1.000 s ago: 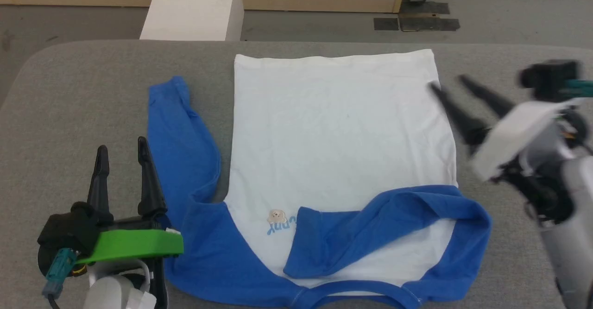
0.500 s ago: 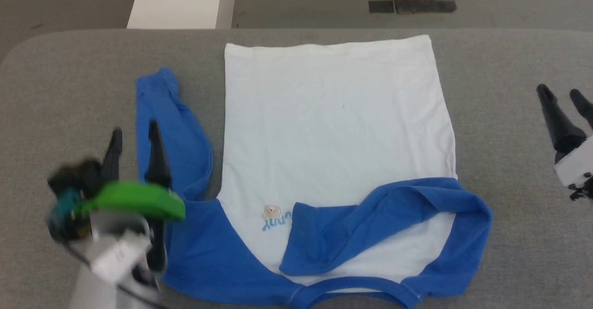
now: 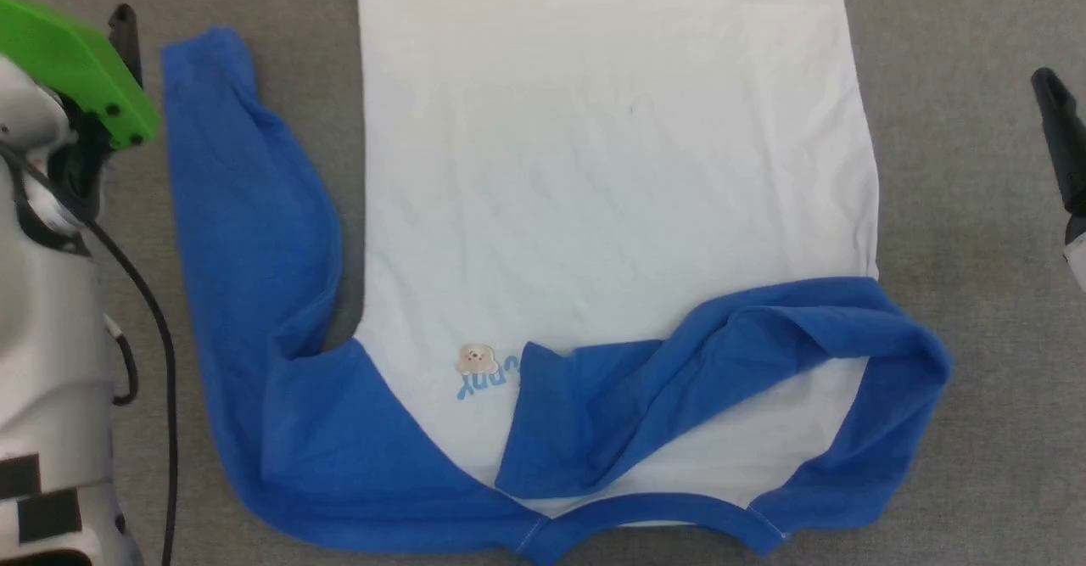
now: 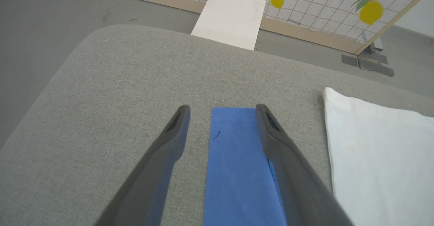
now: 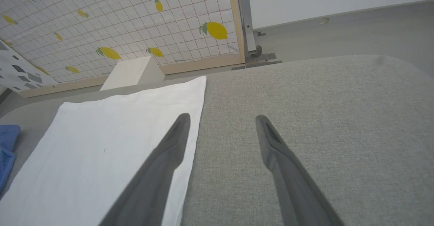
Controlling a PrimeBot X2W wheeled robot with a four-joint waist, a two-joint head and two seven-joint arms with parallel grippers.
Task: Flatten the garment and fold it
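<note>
From my console I count one garment (image 3: 611, 167), spread on the grey padded table (image 3: 950, 210) with its neckline toward me, and two grippers. Going left to right, the left gripper (image 4: 220, 109) has its fingers spread wide with nothing between them. It hovers astride the cuff of the left sleeve (image 3: 246, 210), which lies stretched out alongside the white body. The right sleeve (image 3: 679, 388) is folded back across the chest (so two blue sleeves: one laid out, one doubled over). The right gripper (image 5: 220, 117) is just as wide apart and empty, above bare table beside the garment's right edge.

Since a second ago the head camera has dipped closer, so everything looms larger, but the garment itself lies as it did. The left gripper has travelled from the shoulder end of the sleeve up to the cuff. The right gripper has drawn outward from the body's right edge.

As for writing, there is pale-blue lettering (image 3: 488, 379) beside a small beige patch (image 3: 477, 358). It is upside down to me and half covered by the sleeve, so I cannot read it whole.
</note>
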